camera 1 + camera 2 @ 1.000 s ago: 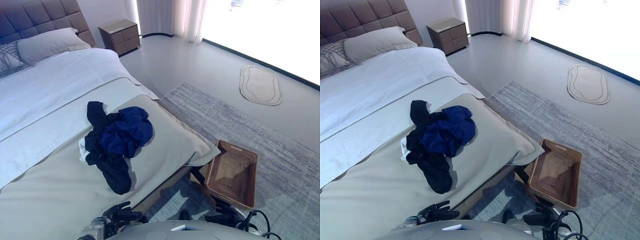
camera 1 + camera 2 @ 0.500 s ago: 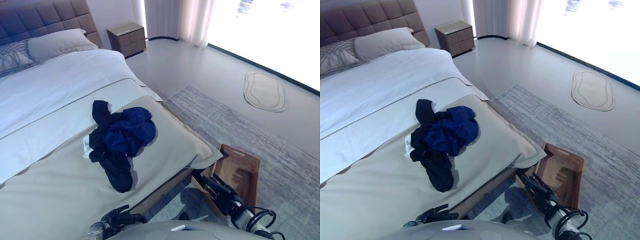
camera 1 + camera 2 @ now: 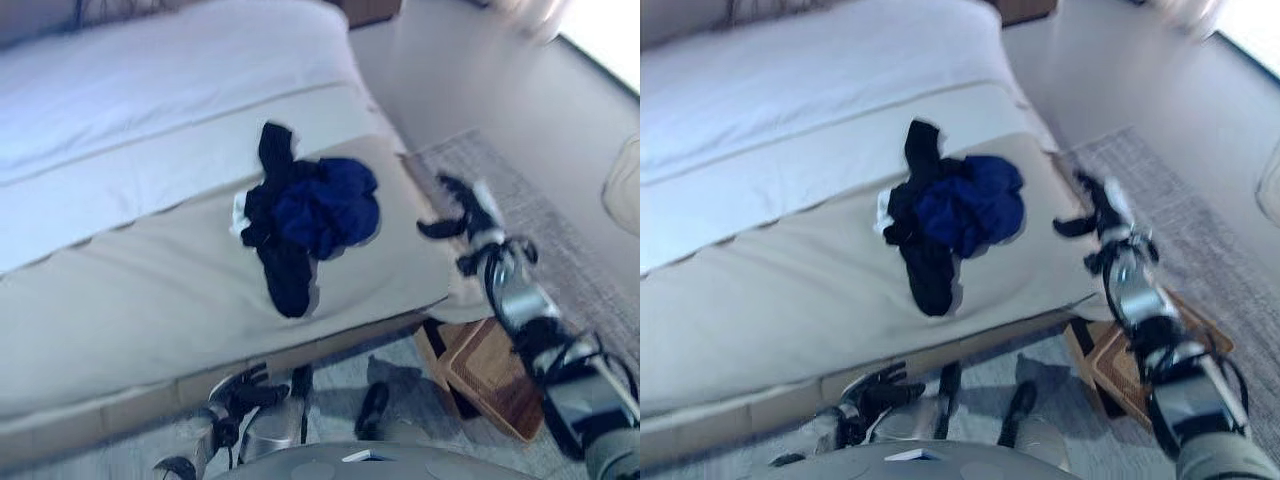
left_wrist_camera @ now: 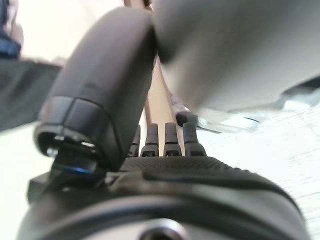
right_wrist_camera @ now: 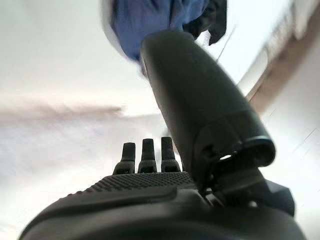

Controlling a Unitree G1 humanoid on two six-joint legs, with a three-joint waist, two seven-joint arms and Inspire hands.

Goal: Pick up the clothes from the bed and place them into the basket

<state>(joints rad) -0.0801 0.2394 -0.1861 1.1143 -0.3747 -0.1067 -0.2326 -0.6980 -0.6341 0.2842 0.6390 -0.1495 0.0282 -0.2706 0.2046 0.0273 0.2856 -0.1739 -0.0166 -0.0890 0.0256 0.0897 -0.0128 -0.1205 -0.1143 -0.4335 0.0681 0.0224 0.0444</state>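
A pile of blue and black clothes (image 3: 310,210) lies on the bed (image 3: 120,290) near its foot corner. My right hand (image 3: 460,205) is raised over the bed's corner, to the right of the pile and apart from it, fingers open and empty. In the right wrist view its thumb (image 5: 200,100) stands straight, with the blue cloth (image 5: 150,20) past it. The brown woven basket (image 3: 490,385) sits on a low wooden stand by the bed's corner, under my right arm. My left hand (image 3: 240,390) hangs low by the bed's near edge, open and empty.
A grey rug (image 3: 560,240) covers the floor to the right of the bed, under the basket. The white duvet (image 3: 150,80) covers the far part of the bed. The bed's wooden side rail (image 3: 130,405) runs along the near edge.
The camera has tilted down and shifted. My right arm has risen from beside the basket to above the bed's corner, closer to the clothes. The left hand stays low.
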